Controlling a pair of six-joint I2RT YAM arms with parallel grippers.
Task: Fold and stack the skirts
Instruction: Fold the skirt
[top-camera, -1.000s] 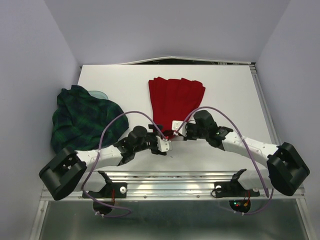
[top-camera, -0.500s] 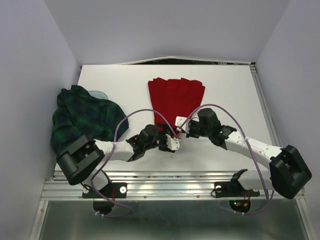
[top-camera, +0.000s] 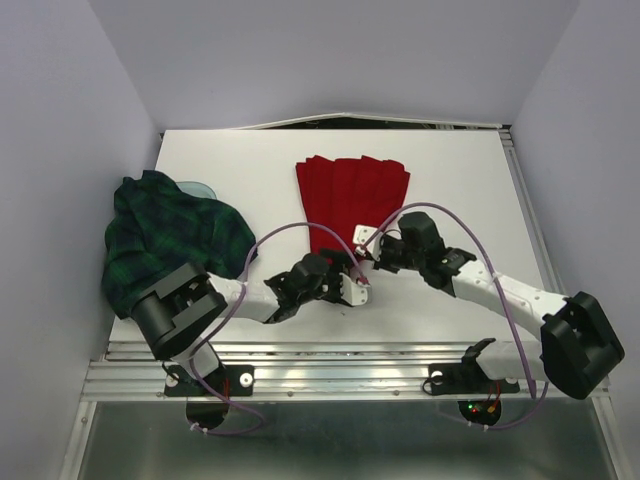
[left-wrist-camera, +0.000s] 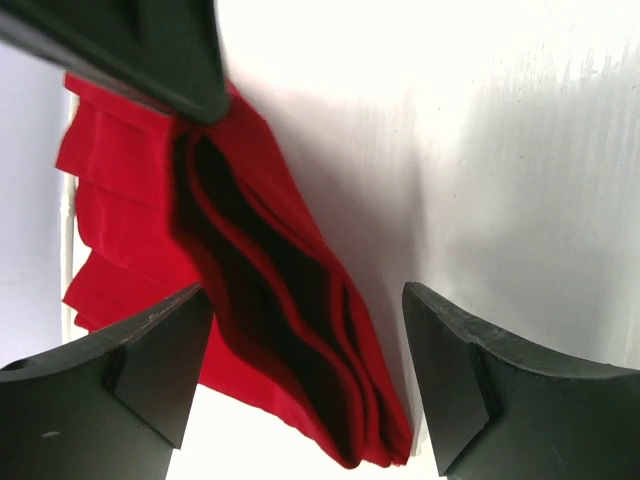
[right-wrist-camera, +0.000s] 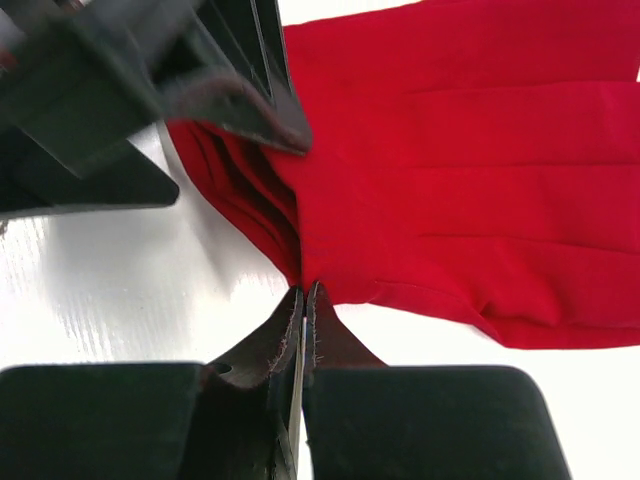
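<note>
I see the left gripper (left-wrist-camera: 300, 310) with jaws wide apart, straddling the narrow end of the red skirt (top-camera: 352, 190). The right gripper (right-wrist-camera: 303, 300) pinches that end's edge. The plaid skirt (top-camera: 165, 235) lies crumpled far left.

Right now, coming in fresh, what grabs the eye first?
The red skirt fans out bright in the middle of the white table. At its narrow near end, the right gripper is pinched shut on the edge and the left gripper stands open astride the bunched folds. The plaid skirt lies crumpled at the left edge.
</note>
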